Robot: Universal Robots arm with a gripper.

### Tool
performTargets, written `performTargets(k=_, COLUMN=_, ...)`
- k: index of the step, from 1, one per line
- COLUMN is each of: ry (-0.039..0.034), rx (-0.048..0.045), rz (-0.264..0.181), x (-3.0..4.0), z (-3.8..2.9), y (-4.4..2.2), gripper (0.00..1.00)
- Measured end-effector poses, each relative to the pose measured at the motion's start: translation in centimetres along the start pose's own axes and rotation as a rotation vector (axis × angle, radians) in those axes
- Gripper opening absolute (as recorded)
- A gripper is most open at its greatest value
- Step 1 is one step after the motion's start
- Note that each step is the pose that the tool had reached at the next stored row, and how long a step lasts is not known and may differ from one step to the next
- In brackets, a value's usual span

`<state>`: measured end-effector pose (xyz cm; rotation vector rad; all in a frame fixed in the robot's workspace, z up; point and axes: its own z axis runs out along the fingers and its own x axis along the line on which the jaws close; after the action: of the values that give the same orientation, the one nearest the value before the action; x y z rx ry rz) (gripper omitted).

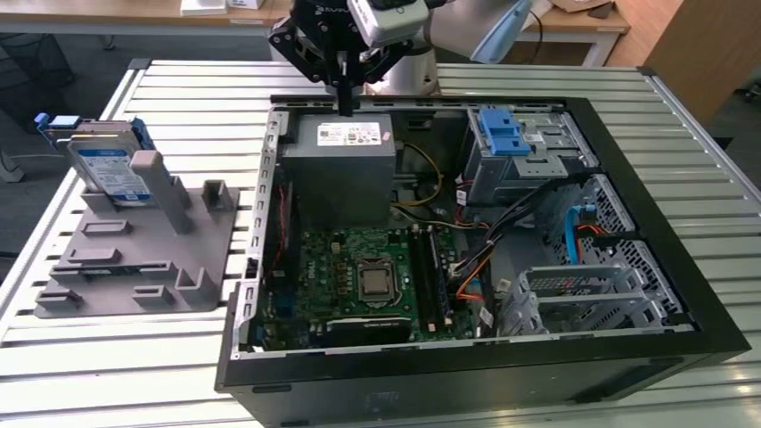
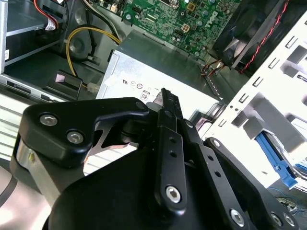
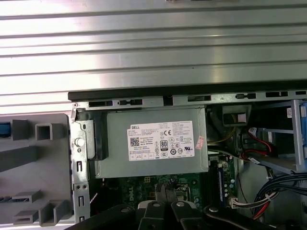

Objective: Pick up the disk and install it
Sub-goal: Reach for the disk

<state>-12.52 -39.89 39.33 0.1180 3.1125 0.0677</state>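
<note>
The disk (image 1: 110, 166), silver with a white-and-blue label and blue side rails, stands on edge in the grey fixture (image 1: 131, 259) at the exterior view's left, outside the computer case. My gripper (image 1: 345, 96) hangs over the case's back edge, just above the grey power supply box (image 1: 345, 169), well to the right of the disk. Its black fingers are pressed together with nothing between them. Both wrist views show the gripper (image 2: 165, 98) (image 3: 164, 190) above the power supply box (image 3: 153, 143).
The open black computer case (image 1: 666, 267) sits on the slatted metal table (image 1: 155, 80). Inside lie the green motherboard (image 1: 369, 276), loose cables, a blue latch piece (image 1: 505, 134) on a drive bay, and a metal drive cage (image 1: 583, 290) at the right.
</note>
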Motion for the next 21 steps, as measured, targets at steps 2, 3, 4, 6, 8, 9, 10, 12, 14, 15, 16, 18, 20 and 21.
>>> performTargets(k=2, ry=0.0000, rx=0.0000, rz=0.000, x=0.12, z=0.00, y=-0.01, gripper=0.11)
performTargets(k=3, ry=0.0000, rx=0.0001, rz=0.000, x=0.17, z=-0.01, y=-0.01, gripper=0.11)
performTargets(k=4, ry=0.0000, rx=0.0000, rz=0.000, x=0.23, z=0.00, y=-0.02, gripper=0.11)
performTargets(k=6, ry=0.0000, rx=0.0000, rz=0.000, x=0.42, z=-0.01, y=-0.03, gripper=0.11)
performTargets(k=8, ry=0.0000, rx=0.0000, rz=0.000, x=0.64, z=-0.01, y=-0.05, gripper=0.11)
performTargets(k=9, ry=0.0000, rx=0.0000, rz=0.000, x=0.78, z=0.00, y=-0.06, gripper=0.11)
performTargets(k=10, ry=0.0000, rx=0.0000, rz=0.000, x=0.92, z=0.00, y=-0.07, gripper=0.11)
performTargets(k=12, ry=0.0000, rx=-0.0001, rz=0.000, x=1.13, z=0.01, y=-0.08, gripper=0.11)
performTargets(k=14, ry=0.0001, rx=0.0000, rz=0.000, x=1.19, z=0.00, y=-0.09, gripper=0.11)
performTargets(k=15, ry=0.0001, rx=0.0001, rz=0.000, x=1.19, z=0.00, y=-0.09, gripper=0.11)
performTargets(k=16, ry=0.0000, rx=0.0000, rz=0.000, x=1.21, z=0.00, y=-0.09, gripper=0.11)
performTargets(k=18, ry=0.0000, rx=0.0000, rz=0.000, x=1.22, z=0.00, y=-0.09, gripper=0.11)
performTargets(k=20, ry=0.0000, rx=0.0000, rz=0.000, x=1.25, z=0.00, y=-0.09, gripper=0.11)
performTargets(k=21, ry=0.0000, rx=0.0000, rz=0.000, x=1.27, z=0.00, y=-0.10, gripper=0.11)
